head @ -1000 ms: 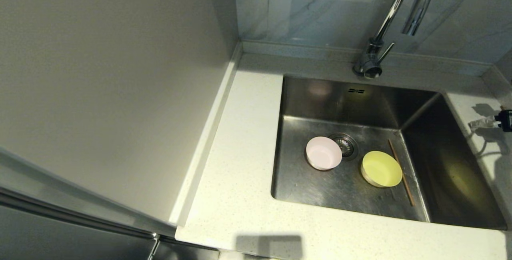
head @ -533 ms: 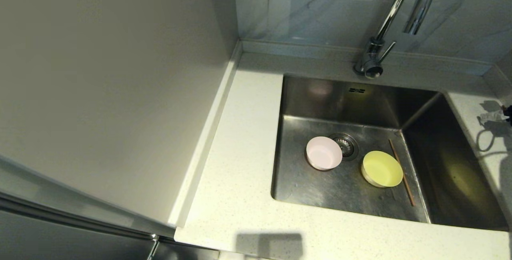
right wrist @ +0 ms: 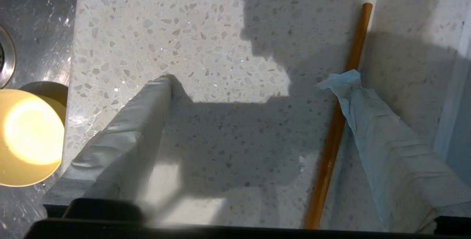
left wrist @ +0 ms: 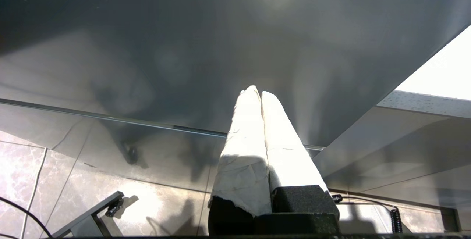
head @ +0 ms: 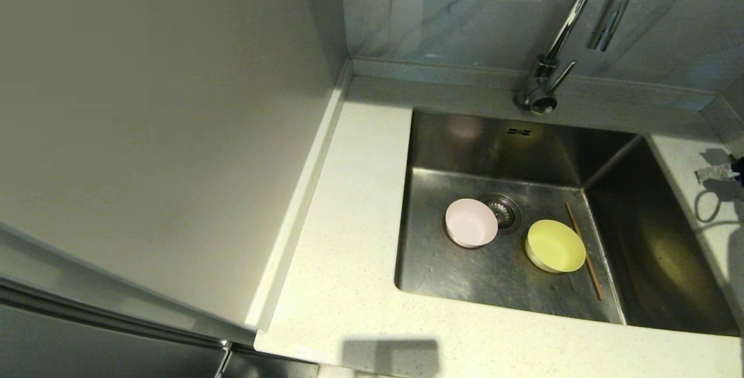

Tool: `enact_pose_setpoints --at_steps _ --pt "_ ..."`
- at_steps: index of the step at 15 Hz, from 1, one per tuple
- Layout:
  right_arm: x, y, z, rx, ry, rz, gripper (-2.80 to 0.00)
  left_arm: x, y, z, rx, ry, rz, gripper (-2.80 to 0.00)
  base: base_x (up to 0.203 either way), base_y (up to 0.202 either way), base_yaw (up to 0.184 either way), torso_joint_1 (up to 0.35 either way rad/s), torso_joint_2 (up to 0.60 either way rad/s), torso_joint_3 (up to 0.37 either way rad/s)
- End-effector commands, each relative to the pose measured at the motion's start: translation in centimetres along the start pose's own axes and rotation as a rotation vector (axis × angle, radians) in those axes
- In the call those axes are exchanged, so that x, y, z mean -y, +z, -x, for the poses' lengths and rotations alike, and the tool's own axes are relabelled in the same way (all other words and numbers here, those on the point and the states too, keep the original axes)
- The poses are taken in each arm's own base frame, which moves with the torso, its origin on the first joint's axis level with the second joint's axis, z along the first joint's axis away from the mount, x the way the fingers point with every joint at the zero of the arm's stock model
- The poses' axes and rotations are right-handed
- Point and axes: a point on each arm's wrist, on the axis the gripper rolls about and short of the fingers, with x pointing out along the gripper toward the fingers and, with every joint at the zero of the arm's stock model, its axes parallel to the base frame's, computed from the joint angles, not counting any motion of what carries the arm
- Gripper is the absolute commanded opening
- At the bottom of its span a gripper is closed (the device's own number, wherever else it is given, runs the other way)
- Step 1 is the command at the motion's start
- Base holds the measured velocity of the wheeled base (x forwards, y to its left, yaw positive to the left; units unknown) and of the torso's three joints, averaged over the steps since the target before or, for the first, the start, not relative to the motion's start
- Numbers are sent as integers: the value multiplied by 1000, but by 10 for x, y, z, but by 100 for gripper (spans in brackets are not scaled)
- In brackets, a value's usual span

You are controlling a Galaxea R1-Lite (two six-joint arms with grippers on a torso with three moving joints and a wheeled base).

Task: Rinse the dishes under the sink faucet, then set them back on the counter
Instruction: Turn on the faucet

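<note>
The right gripper's [right wrist: 254, 81] fingers [right wrist: 140, 121] are standing wide apart over the tabletop [right wrist: 220, 47], holding nothing; one chopstick [right wrist: 336, 121] is lying just beside the far finger; the left fingers [left wrist: 254, 128] are pressing shut, parked; in the sink [head: 465, 273], the pink bowl [head: 471, 222], yellow-green bowl [head: 555, 245] and second chopstick [head: 584, 256] are sitting; the faucet [head: 558, 35] is rising behind.

Open counter [right wrist: 220, 47] lies between the right gripper's fingers [right wrist: 147, 114], a chopstick [right wrist: 342, 103] beside one.

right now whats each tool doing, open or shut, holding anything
Left tool: shut, holding nothing, parked away from the sink.
Right tool: open, empty, over the counter beside a chopstick.
</note>
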Motion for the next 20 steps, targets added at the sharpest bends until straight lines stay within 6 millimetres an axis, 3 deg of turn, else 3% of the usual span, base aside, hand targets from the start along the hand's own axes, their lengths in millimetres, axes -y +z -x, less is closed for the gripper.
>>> enact_pose_setpoints --at_steps 1,4,7,14,20 --pt "3 -12 -14 -34 12 -13 0 0 0 0 3 1 0 -280 0 0 0 0 0 0" --pt "5 -21 -25 -59 17 -17 0 0 0 0 3 1 0 -280 0 0 0 0 0 0" --pt "4 -22 -22 -84 19 -33 0 0 0 0 3 1 0 -280 0 0 0 0 0 0" --pt "-31 -18 19 -289 140 -86 0 0 0 0 3 1 0 -280 0 0 0 0 0 0" --pt "-44 0 34 -208 199 -42 0 0 0 0 3 1 0 -280 0 0 0 0 0 0"
